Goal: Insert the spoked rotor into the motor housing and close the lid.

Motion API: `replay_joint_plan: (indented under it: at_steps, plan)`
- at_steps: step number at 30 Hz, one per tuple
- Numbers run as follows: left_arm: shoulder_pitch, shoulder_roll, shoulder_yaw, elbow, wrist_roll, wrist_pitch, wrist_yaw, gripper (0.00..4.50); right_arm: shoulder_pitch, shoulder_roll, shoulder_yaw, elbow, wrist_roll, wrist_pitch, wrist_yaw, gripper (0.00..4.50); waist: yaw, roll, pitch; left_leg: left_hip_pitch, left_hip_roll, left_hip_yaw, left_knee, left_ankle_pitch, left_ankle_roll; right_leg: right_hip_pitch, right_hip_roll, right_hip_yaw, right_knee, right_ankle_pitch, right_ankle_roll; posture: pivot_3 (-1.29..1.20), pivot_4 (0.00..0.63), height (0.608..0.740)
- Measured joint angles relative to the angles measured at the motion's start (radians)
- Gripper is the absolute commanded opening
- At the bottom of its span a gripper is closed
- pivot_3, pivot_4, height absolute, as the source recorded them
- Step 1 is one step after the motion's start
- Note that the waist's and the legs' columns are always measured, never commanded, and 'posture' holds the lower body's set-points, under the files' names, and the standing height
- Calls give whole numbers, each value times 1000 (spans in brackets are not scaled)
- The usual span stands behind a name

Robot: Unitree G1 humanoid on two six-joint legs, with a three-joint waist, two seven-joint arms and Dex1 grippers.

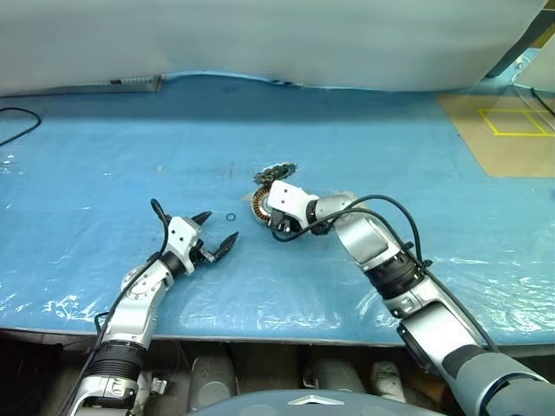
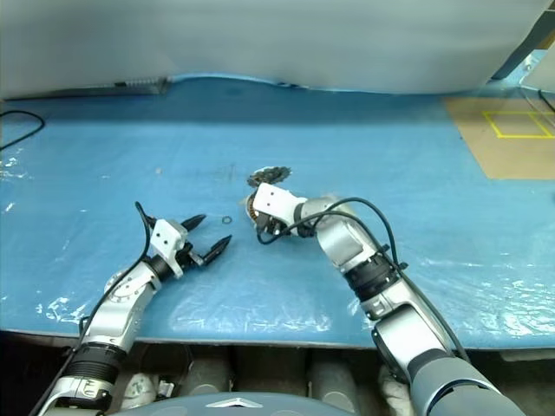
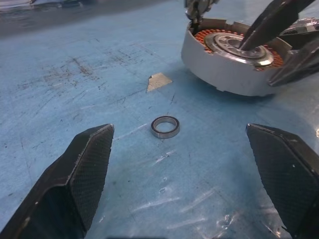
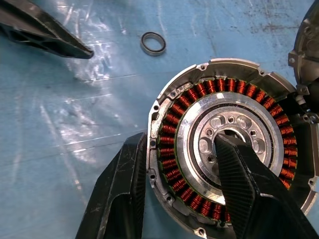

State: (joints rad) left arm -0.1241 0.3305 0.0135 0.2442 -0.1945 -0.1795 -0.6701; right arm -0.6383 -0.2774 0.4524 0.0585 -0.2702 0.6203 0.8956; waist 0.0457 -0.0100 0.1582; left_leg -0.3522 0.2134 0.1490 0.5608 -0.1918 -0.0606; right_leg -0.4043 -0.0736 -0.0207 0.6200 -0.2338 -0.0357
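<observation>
The motor housing [image 4: 227, 85], a round grey puck with copper windings around a silver centre, lies on the blue table [image 1: 104, 173] near the middle. My right gripper [image 4: 179, 142] is shut on it: one finger [image 4: 124, 194] is against the outer wall and the other [image 4: 244, 179] is in the centre hole. A dark grey round part [image 1: 277, 171], which I take for the lid, leans just behind the housing [image 1: 260, 204]. The spoked rotor is hidden. My left gripper [image 1: 221, 227] stands open, with nothing between its fingers, to the left of the housing.
A tiny loose washer ring [image 3: 165, 126] lies on the table between my left gripper and the housing. A small paper scrap [image 3: 158, 81] lies beyond it. At the far right is a tan board with yellow tape [image 1: 512, 130], and a black cable [image 1: 19, 126] runs at the far left.
</observation>
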Motion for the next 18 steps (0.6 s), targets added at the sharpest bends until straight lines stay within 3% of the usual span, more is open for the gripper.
replay_joint_plan:
  at_steps: [10,17,18]
  plan:
    - [-4,1,-2,-1,-1,13,-7,4500,73,-20,-10,-212,56,234,-6,1735,2,0,0,0,-1,0,-4,0,0,0,0,0,-4,0,0,0,150,740]
    - [-14,6,-2,-41,-3,58,-6,4500,68,-22,-19,-277,125,377,-36,4108,2,1,0,-1,-1,0,-5,0,0,-1,0,0,-5,0,0,0,150,740]
    - [-14,7,-2,-48,-3,63,-6,4500,65,-23,-22,-286,137,398,-38,4108,2,1,0,-1,-1,0,-6,0,0,-1,0,0,-5,0,0,0,150,740]
